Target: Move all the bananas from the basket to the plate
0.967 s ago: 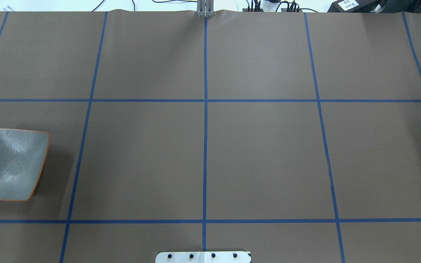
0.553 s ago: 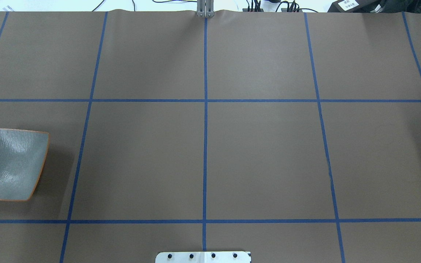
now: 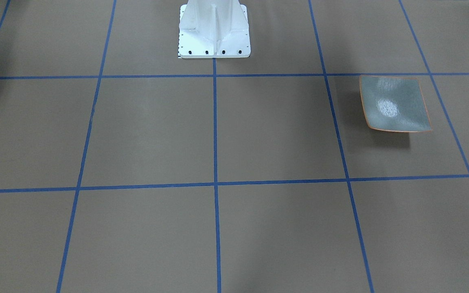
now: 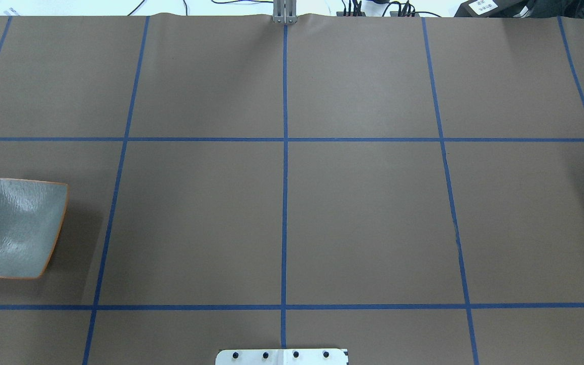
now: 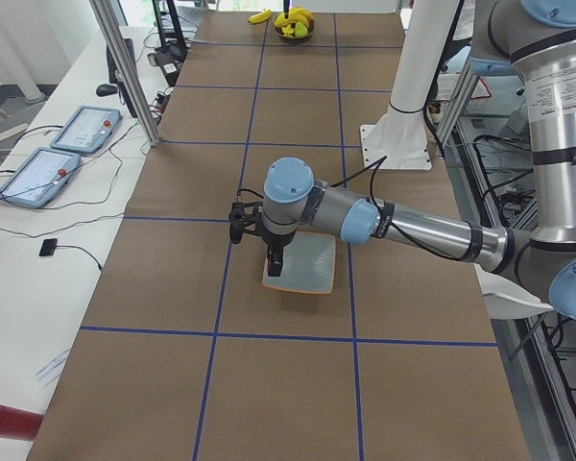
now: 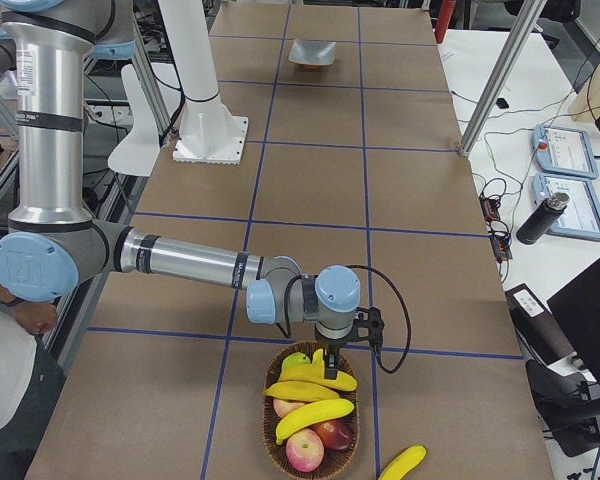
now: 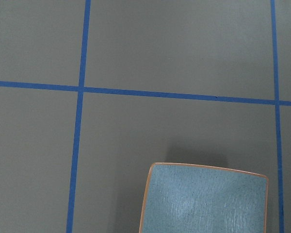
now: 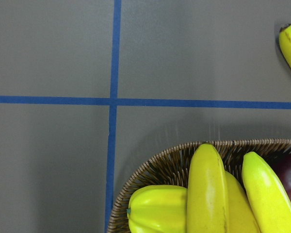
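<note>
The grey-green square plate with an orange rim lies empty at the table's left end; it also shows in the front view and the left wrist view. My left gripper hangs well above the plate; it is open. The wicker basket at the far right end holds bananas and other fruit. My right gripper hovers over its rim, close above a banana; it is open. One loose banana lies on the table beside the basket.
The white robot base stands at mid-table on the robot's side. Apples and a yellow-green fruit share the basket. Tablets and a bottle sit on the side bench. A person's hand is by the right arm's base.
</note>
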Available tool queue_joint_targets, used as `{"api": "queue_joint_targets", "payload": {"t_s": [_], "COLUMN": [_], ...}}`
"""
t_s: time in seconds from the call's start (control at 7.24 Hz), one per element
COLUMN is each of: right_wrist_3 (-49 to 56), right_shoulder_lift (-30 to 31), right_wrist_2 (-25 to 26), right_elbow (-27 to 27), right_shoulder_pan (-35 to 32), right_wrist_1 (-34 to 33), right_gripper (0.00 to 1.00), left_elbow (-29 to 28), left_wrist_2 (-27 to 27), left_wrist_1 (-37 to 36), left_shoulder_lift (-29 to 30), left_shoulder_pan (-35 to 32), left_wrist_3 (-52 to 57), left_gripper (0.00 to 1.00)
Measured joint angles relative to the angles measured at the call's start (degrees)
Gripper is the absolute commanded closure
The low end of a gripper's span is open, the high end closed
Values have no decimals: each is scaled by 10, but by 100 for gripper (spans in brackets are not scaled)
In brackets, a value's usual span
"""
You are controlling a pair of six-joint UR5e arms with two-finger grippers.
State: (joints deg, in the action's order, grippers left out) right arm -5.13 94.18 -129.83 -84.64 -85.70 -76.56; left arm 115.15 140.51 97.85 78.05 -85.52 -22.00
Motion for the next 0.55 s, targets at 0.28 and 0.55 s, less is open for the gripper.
{"api": "queue_joint_targets", "payload": {"t_s": [0.28,0.55], "right_wrist_3": [9,53], "right_shoulder_lift": [0,-4], "right_wrist_2": [23,28], "right_elbow": [4,4], "right_shoulder_pan": [19,24], "right_wrist_1": [-9,-38], "right_gripper": [13,14], "left_elbow": [0,-1], "left_wrist_2": [0,1], "left_wrist_1": [0,0], "left_shoulder_lift": [0,0], "left_shoulder_pan": [0,0], "left_wrist_3": [-1,-2], "left_gripper": [0,0]}}
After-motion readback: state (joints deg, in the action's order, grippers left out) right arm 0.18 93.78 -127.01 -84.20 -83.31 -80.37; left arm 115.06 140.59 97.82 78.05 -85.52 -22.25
